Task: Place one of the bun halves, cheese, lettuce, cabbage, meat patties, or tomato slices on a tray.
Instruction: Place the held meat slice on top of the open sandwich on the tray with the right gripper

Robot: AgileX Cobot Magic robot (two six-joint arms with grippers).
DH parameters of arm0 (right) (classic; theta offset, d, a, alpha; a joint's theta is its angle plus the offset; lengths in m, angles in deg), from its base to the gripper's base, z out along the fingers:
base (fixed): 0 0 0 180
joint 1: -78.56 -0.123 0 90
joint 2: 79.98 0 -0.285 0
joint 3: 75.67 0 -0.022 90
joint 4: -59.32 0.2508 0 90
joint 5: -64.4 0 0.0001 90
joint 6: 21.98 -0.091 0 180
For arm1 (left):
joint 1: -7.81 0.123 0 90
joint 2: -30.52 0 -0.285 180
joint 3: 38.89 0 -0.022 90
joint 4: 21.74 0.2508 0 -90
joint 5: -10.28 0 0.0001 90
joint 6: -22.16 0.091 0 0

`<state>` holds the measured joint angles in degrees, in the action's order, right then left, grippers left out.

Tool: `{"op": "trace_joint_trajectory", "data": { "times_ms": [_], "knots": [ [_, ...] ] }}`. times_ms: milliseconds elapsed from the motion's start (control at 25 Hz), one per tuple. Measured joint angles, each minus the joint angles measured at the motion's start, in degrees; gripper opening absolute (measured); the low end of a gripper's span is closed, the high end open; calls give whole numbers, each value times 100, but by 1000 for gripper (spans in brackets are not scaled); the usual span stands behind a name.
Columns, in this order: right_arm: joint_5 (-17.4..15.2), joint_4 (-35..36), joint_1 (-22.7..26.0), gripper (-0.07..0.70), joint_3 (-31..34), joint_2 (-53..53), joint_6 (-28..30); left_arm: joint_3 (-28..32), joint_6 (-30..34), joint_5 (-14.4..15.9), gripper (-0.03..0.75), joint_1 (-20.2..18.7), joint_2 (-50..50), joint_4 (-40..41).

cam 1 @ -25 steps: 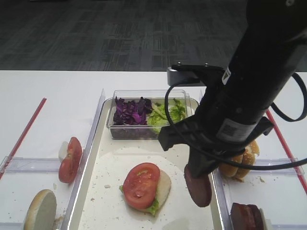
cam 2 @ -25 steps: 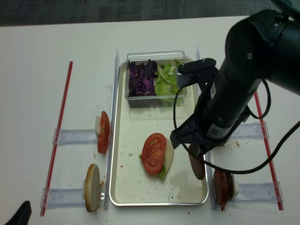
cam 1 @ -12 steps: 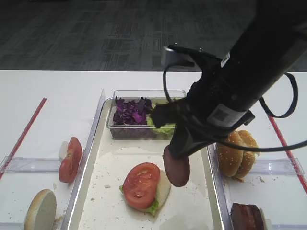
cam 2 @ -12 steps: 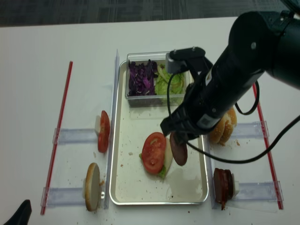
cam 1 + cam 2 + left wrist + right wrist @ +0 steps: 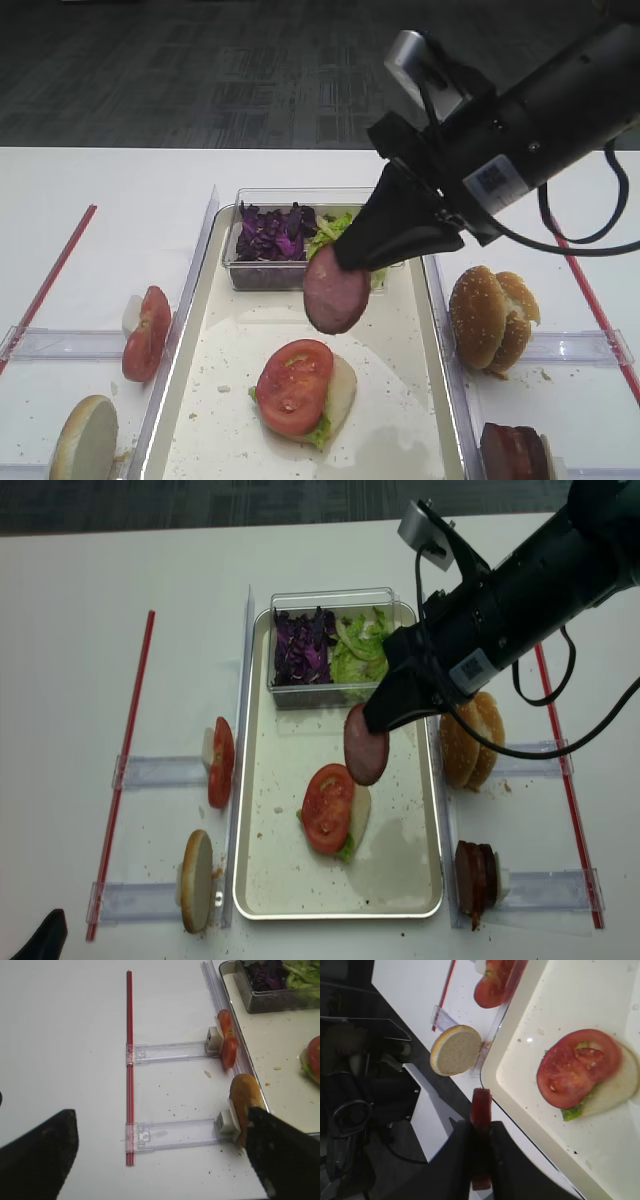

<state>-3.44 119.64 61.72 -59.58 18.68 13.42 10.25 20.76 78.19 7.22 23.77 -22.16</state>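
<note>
The counter [image 5: 60, 630] carries the tray [image 5: 262, 880], which lies between clear rails. On its bare floor sits a stack: a bun half with lettuce [image 5: 346, 851] peeking out and a tomato slice [image 5: 328, 808] on top. A tub [image 5: 330, 645] of cabbage [image 5: 300, 648] and more lettuce stands at the tray's far end.

The right gripper [image 5: 365, 262] hangs above the tray, clamped on a patty [image 5: 337, 289] held on edge by its upper rim, just above and beyond the stack. The biggest risk is likely a bad landing: released edge-on, the disc could roll or topple off the stack onto the tray floor. Tipped toward the tub, it could land among the greens. A thin rim grip may also slip early, before the patty is over the tomato. If the gripper lowers too far, it could shove the tomato slice off the bun.

The left gripper [image 5: 160, 1155] shows as two dark fingers at the edges of its own view, spread wide with nothing between them. It sits well clear of the tray, above the counter beside the racked bun [image 5: 243, 1102] and spare tomato slices [image 5: 226, 1037].
</note>
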Motion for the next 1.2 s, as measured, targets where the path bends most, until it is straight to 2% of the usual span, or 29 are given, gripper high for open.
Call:
{"op": "trace_joint_trajectory", "data": {
  "times_ms": [160,480,720,1200],
  "knots": [
    [-29,484,0,122,80,274,421,0,0,0,618,0,0,0],
    [4,1431,0,122,1291,360,1562,0,0,0,618,0,0,0],
    [83,1937,0,122,1652,521,2298,0,0,0,618,0,0,0],
    [128,2441,0,122,1666,1127,2728,0,0,0,618,0,0,4]
  ]
}}
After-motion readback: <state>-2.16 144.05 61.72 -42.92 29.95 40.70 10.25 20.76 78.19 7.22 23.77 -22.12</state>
